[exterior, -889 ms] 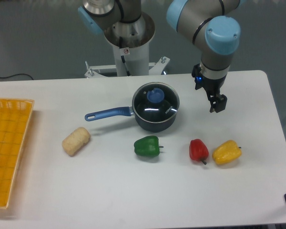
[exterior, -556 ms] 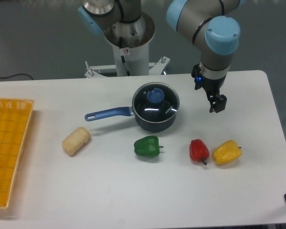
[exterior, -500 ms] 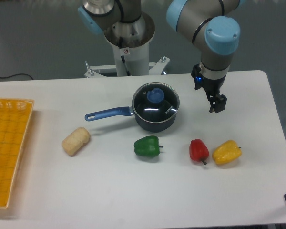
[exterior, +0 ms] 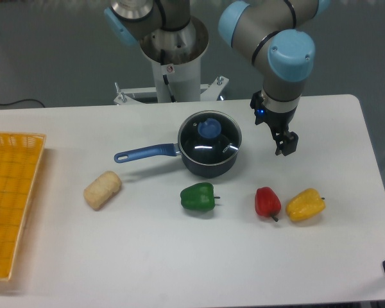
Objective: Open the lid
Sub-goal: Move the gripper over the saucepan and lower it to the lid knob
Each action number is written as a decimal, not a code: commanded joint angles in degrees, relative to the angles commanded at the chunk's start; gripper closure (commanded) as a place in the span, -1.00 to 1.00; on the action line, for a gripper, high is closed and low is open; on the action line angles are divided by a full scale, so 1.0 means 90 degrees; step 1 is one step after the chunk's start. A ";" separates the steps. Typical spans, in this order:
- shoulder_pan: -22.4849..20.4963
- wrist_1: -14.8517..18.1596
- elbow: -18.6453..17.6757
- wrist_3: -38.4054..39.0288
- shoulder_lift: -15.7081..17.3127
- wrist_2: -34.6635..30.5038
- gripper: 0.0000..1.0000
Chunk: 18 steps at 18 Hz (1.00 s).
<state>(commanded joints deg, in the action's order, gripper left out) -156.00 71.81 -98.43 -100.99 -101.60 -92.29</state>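
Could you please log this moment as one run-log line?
phase: approach | gripper: right of pan, empty | lid: on pan, untouched | next: reach knob

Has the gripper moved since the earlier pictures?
Yes. The gripper shifted left, closer to the saucepan, whose lid remains on.

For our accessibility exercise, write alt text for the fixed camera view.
A round clear glass lid with a blue knob sits closed on a dark blue long-handled saucepan; the robot's gripper hangs right of it, holding nothing, above the white table.
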 joint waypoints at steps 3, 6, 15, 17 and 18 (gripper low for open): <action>0.0068 -0.0010 -0.0137 0.0068 0.0010 0.0010 -1.00; 0.0253 0.0010 -0.0167 0.0390 0.0029 -0.0078 -1.00; 0.0741 0.0068 -0.0742 0.0322 0.0537 -0.0429 -1.00; 0.0927 0.0068 -0.0879 0.0380 0.0615 -0.0527 -1.00; 0.0957 0.0068 -0.0918 0.0410 0.0673 -0.0537 -1.00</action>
<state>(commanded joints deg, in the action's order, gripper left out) -147.40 72.42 -106.70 -97.30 -95.54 -97.12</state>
